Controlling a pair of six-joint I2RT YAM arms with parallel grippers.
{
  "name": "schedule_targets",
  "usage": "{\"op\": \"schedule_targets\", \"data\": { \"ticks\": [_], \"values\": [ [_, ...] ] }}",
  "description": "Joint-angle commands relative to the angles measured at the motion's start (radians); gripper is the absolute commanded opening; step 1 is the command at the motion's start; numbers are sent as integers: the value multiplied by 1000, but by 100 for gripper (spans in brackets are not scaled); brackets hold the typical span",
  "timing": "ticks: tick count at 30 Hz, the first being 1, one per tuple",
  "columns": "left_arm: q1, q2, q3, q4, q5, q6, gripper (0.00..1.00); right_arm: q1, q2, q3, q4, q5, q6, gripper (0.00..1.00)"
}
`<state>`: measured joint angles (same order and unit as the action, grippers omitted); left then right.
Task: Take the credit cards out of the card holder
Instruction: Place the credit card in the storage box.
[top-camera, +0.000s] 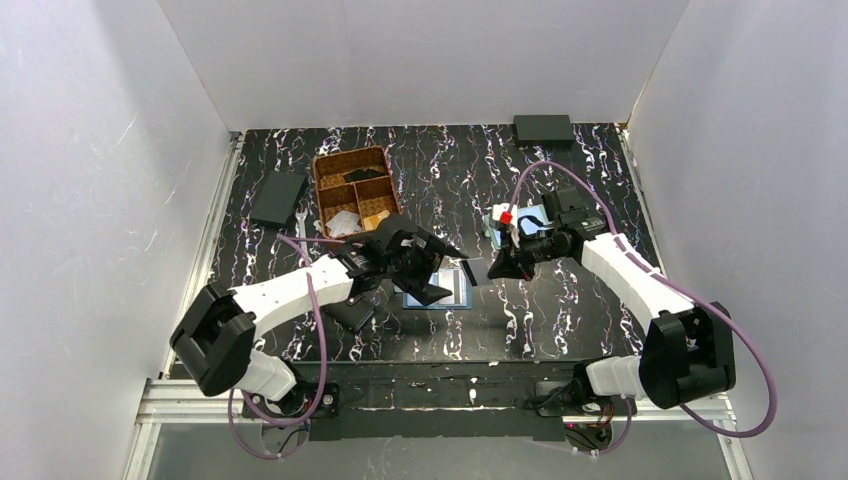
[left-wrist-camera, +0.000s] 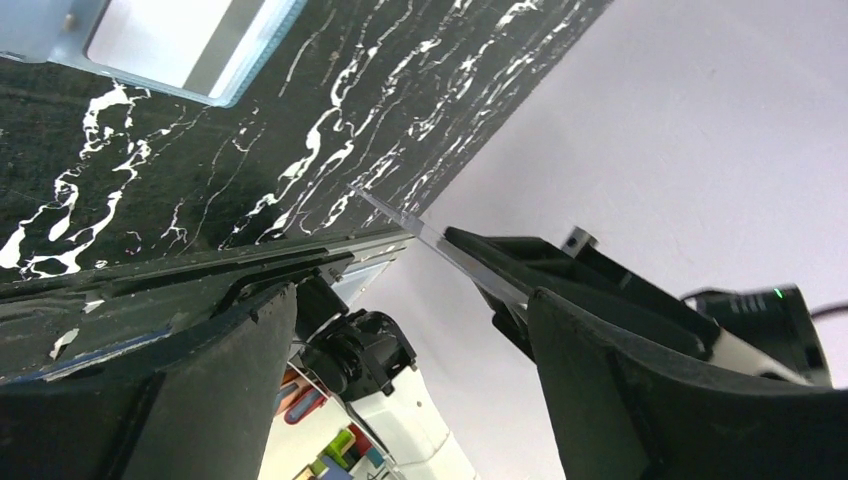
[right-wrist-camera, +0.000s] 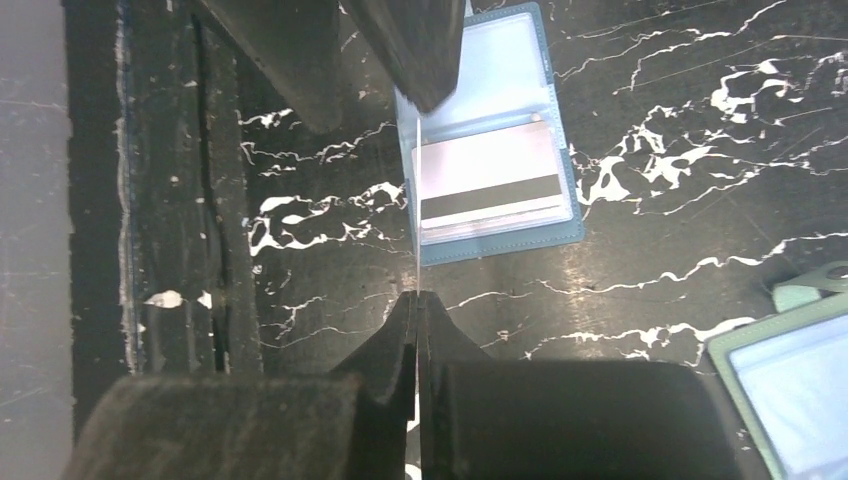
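Steel-blue card holder (right-wrist-camera: 500, 245) lay open on black marbled counter (right-wrist-camera: 650, 150). One credit card (right-wrist-camera: 490, 185) with dark stripe sat in its near pocket, long axis across holder.

Right fingers (right-wrist-camera: 400, 345) pressed together, pinching second credit card (right-wrist-camera: 414, 200) by one long edge. Card stood on edge, seen as thin line just beside holder's left border in right wrist view. Short axis pointed straight away from right fingers toward left fingers (left-wrist-camera: 220, 380).

Left fingers spread, card's far edge near them; contact could not be told.
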<state>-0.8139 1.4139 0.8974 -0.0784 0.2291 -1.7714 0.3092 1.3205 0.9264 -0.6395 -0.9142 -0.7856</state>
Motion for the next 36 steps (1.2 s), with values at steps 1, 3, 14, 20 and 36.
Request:
{"op": "schedule_targets", "data": {
  "ticks": [1,3,14,20,36],
  "values": [
    [-11,39,55,-33,27,-29,81,35,-47,-13,71,79,6,1],
    [-12,58,59,-20,35,-33,79,49,-54,-19,80,99,10,1],
    [-12,102,40,65,44,-67,73,99,-51,-24,78,128,-7,1],
    [-13,133,26,137,74,-74,27,115,-44,-23,56,120,-34,1],
    [14,-84,-135,279,27,705,0,-28,-72,49,-233,-115,-287,98]
  ]
}}
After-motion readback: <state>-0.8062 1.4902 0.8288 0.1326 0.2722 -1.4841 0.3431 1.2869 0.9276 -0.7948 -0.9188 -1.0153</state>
